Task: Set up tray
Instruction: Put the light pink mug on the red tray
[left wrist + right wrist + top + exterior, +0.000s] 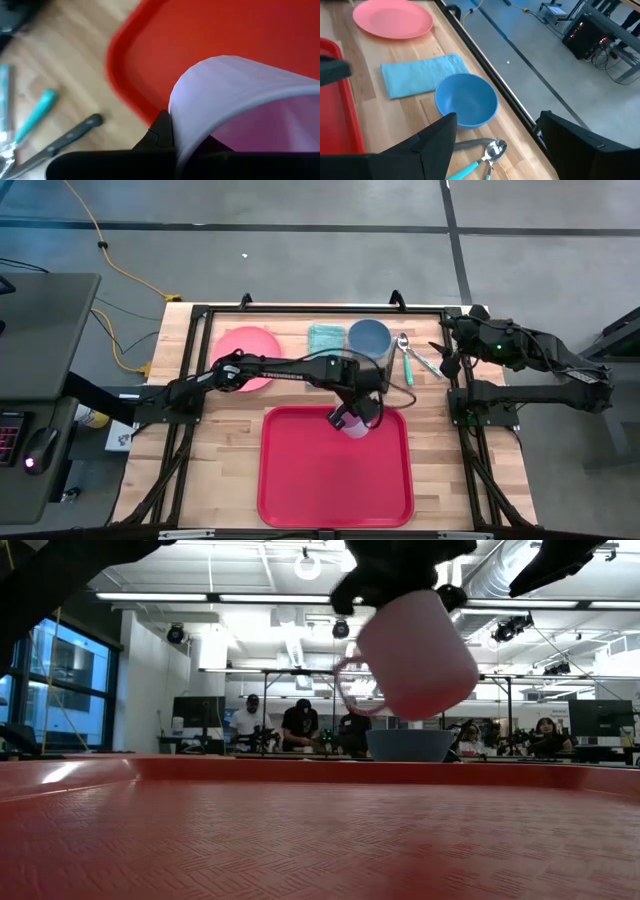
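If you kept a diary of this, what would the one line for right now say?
left gripper: shut on pink mug, held above red tray | right gripper: open, waiting at table edge beside spoon

Tray [300, 490] floor is lying bare over most of its area, so there's wide free room to come down, esp. the near and left parts. Only its far middle part is being taken up: left gripper [352, 418] w/ pink mug [353, 424] is hanging above it, off the floor. Behind the tray the counter [225, 450] is crowded: pink plate [246, 358], blue cloth [325, 337], blue bowl [369, 337], spoon [405, 355] and knife [428, 364] are sitting in a row. Right gripper [447, 352] is hovering open near the cutlery at the far right edge. Counter strips beside the tray are staying passable.
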